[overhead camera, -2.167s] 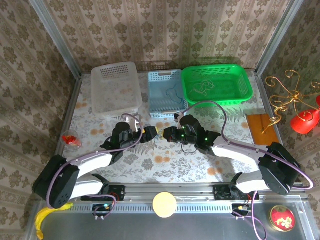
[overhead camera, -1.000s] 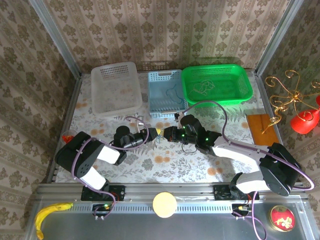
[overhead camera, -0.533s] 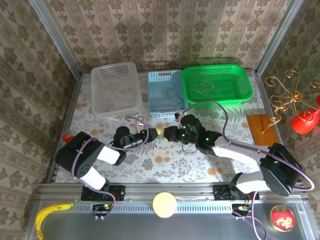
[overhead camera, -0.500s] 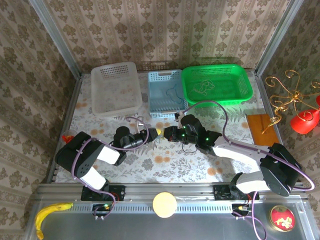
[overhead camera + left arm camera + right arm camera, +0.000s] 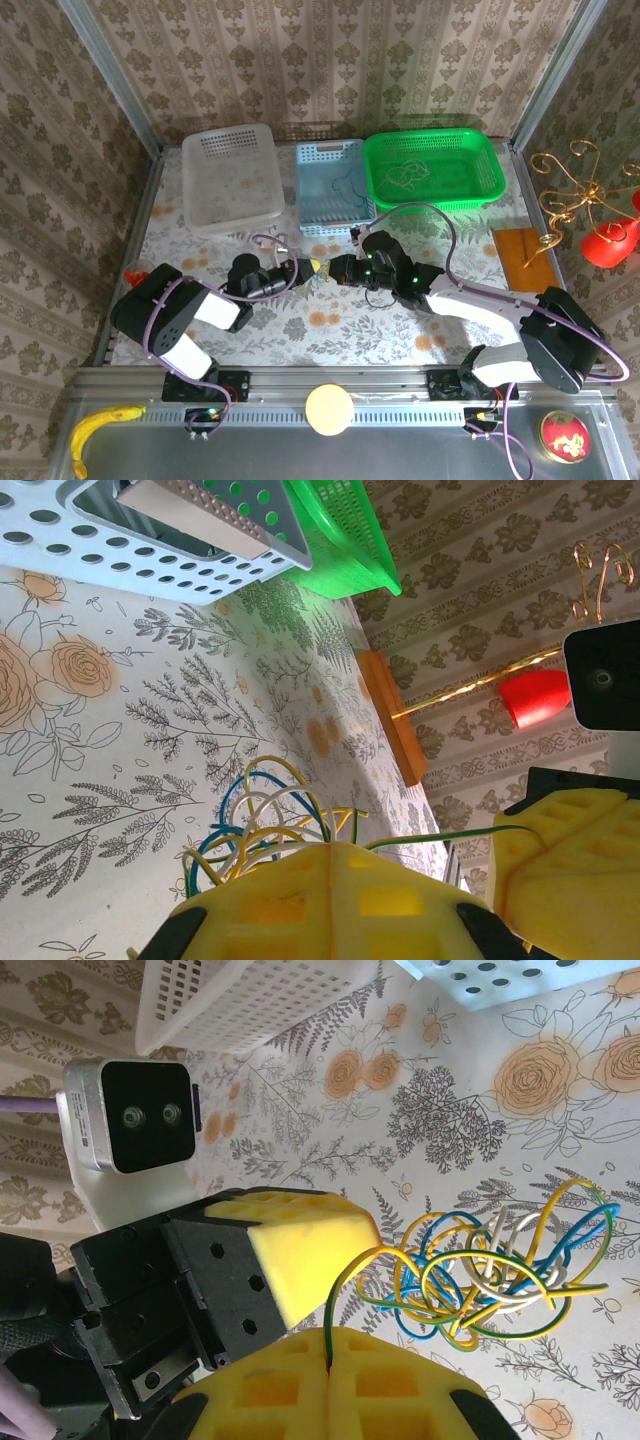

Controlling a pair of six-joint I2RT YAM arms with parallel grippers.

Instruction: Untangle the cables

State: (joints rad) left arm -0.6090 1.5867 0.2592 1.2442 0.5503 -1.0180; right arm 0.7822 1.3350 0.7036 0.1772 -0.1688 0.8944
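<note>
- At the middle of the floral tablecloth, just in front of the blue basket, the left gripper and the right gripper meet almost tip to tip, with the cables between them.
- The left arm lies low and folded, its elbow near the table's left edge and its forearm reaching rightward.
- The right arm stretches long and low from the right base toward the centre.
- In the left wrist view, the left gripper's yellow pads are pressed together. Loops of yellow, blue and pale cable rise from behind their tips, above the cloth.
- In the right wrist view, the right gripper's pads are clamped on the cables, with one green strand running into the seam between them. The rest of the tangle hangs to the right of it over the cloth, and a yellow strand leaves the tip of the left gripper's pad.
- From above, the bundle is only a small yellowish spot, and its strands cannot be told apart.
- The point where the left pads pinch is hidden behind the pads in that arm's own camera.
</note>
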